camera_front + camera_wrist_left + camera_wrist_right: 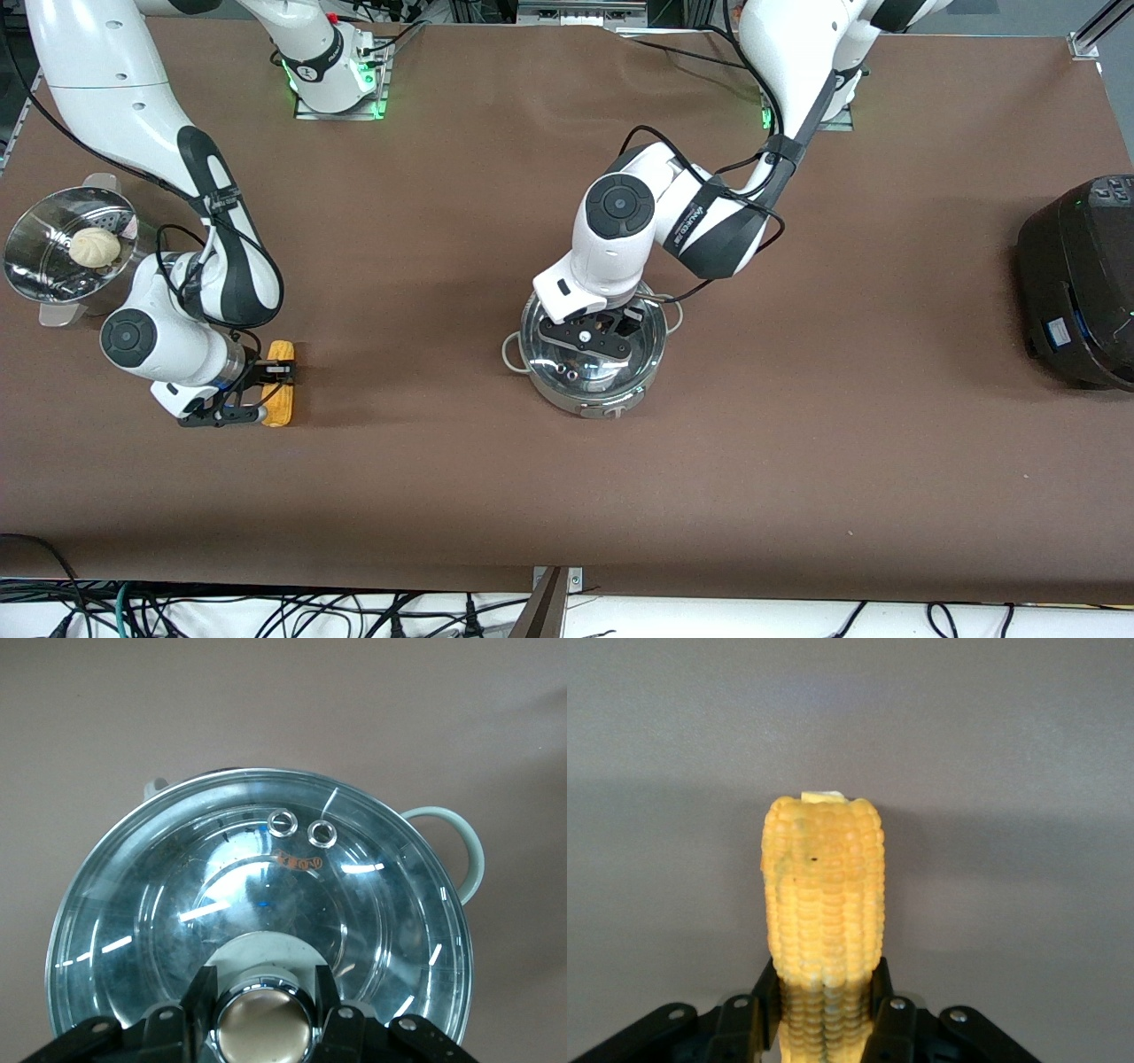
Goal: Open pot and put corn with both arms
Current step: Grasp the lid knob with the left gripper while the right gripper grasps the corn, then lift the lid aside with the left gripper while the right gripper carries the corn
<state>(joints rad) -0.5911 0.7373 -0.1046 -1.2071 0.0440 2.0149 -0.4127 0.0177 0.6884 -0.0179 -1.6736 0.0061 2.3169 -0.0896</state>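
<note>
My left tool (263,1014) is clamped on the lid knob (264,1021) of the pot (592,354), lid (257,904) not yet off; my right tool (826,1014) grips the corn (281,383), well apart from the pot toward the right arm's end of the table (797,443). Next I'd judge: lift lid straight up and clear, then carry corn over the pot.

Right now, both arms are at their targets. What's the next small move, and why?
Probably lift the lid straight up with the left gripper: its jaws sit on either side of the knob, and the lid still covers the pot. The right gripper already brackets the corn, which cannot go in until the pot opens.
</note>
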